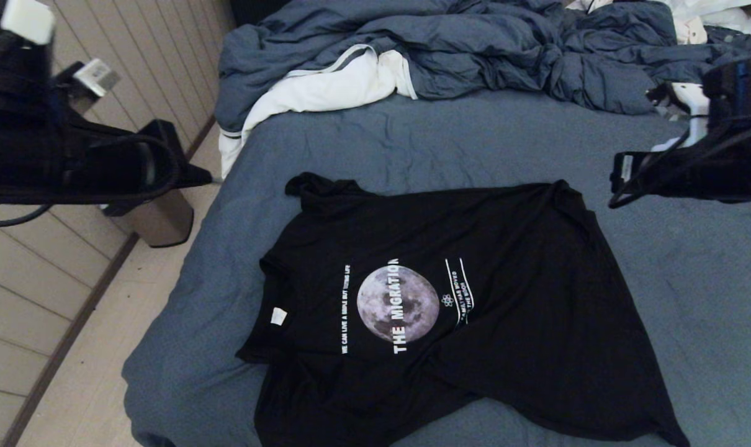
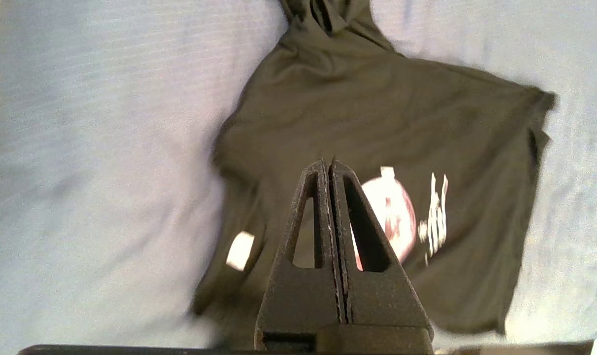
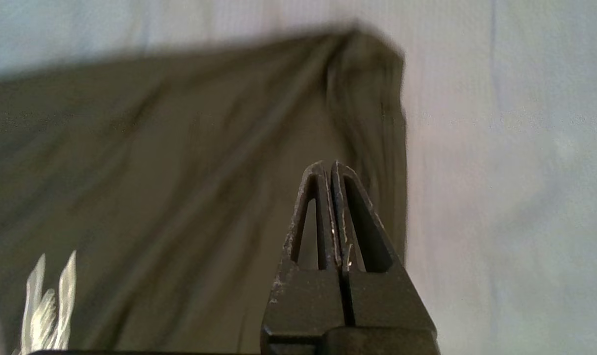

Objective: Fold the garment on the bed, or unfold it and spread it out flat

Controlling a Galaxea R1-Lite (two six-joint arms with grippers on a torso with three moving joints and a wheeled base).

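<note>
The garment (image 1: 475, 248), a black T-shirt with a grey moon print and white lettering face up, lies spread on the bed (image 1: 413, 136), its neck toward the bed's left side and its hem toward the right. One sleeve is bunched at the far left corner, and the near part is folded over. My left gripper (image 2: 328, 162) hangs high above the shirt (image 2: 377, 113) near the neck, shut and empty. My right gripper (image 3: 330, 165) hovers above the shirt's far right corner (image 3: 367, 98), also shut and holding nothing.
A rumpled blue-grey duvet (image 1: 475, 43) and a white cloth with a grey-striped edge (image 1: 326, 87) lie across the far end of the bed. A small metal bin (image 1: 161, 217) stands on the wooden floor beside the bed's left side.
</note>
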